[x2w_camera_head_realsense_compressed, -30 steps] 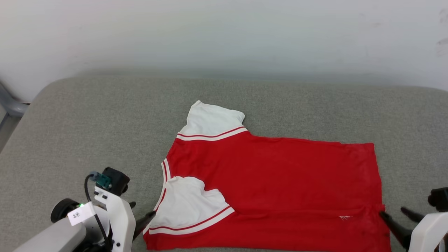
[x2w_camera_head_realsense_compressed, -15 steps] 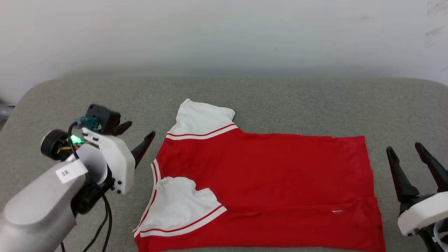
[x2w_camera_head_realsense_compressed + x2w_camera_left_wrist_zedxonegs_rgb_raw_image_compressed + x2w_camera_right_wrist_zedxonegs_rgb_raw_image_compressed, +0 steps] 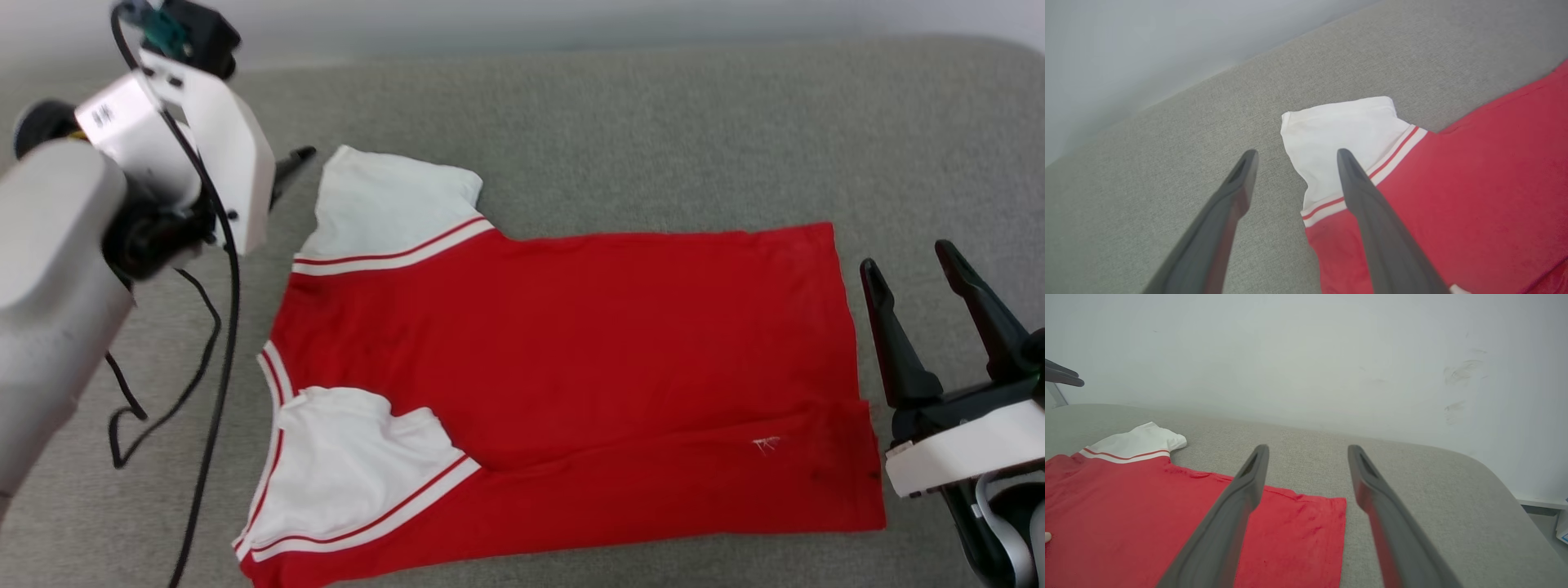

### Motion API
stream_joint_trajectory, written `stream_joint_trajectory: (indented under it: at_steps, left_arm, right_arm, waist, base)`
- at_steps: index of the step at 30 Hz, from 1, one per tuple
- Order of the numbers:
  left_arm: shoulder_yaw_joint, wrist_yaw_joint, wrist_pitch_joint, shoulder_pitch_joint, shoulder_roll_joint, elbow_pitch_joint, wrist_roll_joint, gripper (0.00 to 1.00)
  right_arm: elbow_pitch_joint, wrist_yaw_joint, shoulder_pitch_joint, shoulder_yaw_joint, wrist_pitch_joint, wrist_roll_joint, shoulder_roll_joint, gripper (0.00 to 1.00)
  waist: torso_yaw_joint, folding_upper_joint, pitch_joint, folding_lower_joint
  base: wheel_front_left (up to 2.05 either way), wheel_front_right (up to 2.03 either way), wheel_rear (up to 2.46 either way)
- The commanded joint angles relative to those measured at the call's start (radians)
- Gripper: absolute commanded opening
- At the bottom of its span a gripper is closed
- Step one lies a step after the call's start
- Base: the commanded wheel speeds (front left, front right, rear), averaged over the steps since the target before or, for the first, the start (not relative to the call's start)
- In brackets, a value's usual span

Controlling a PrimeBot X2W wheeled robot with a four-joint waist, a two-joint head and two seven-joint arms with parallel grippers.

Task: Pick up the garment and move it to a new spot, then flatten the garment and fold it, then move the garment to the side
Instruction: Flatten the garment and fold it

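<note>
The garment (image 3: 571, 343) is laid flat on the grey padded surface (image 3: 653, 122), with its plain red side turned up. Its neck end is pointed to 9 o'clock and its hem to 3 o'clock. One white sleeve with red-and-white stripe trim is spread out toward 11 o'clock, and the other is folded in over the red body at about 7 o'clock. A crease is seen along the edge nearest the robot. A small white mark (image 3: 766, 443) is seen near the hem, too small to be read.

The left gripper (image 3: 1297, 152) is held at 10 o'clock of the garment, beside the far sleeve. Its jaws are spread wide and nothing is gripped. The cloth is not touched. A white tag (image 3: 106, 114) is fixed on that wrist, but its writing is too blurred to be read. A black cable (image 3: 212, 327) is hung from the arm down over the surface.

The right gripper (image 3: 906, 257) is held at 3 o'clock, just beside the hem and apart from it. Its jaws are also wide apart and empty. A pale wall (image 3: 1290, 355) is seen behind the surface.
</note>
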Motion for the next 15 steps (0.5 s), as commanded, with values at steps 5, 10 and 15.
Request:
stream_joint_trajectory:
  at_steps: [5, 10, 15]
  left_arm:
    - [-0.004, -0.013, 0.162, -0.105, -0.009, 0.075, -0.049, 1.0]
    - [0.004, -0.018, 0.259, -0.175, -0.01, 0.128, -0.08, 1.0]
    - [-0.022, -0.022, 0.288, -0.225, -0.004, 0.175, -0.047, 1.0]
  right_arm:
    - [-0.029, -0.001, -0.045, 0.015, 0.001, -0.008, 0.01, 1.0]
    - [-0.027, -0.001, -0.088, 0.036, -0.004, -0.008, 0.005, 1.0]
    - [-0.013, -0.001, -0.123, 0.044, -0.018, -0.004, 0.001, 1.0]
  waist:
    - [-0.065, 0.0, 0.136, -0.0002]
    - [-0.092, 0.0, 0.21, -0.0002]
    - [-0.108, 0.0, 0.262, -0.0002]
  base:
    - [0.0, 0.0, 0.0]
    - [0.0, 0.0, 0.0]
    - [0.0, 0.0, 0.0]
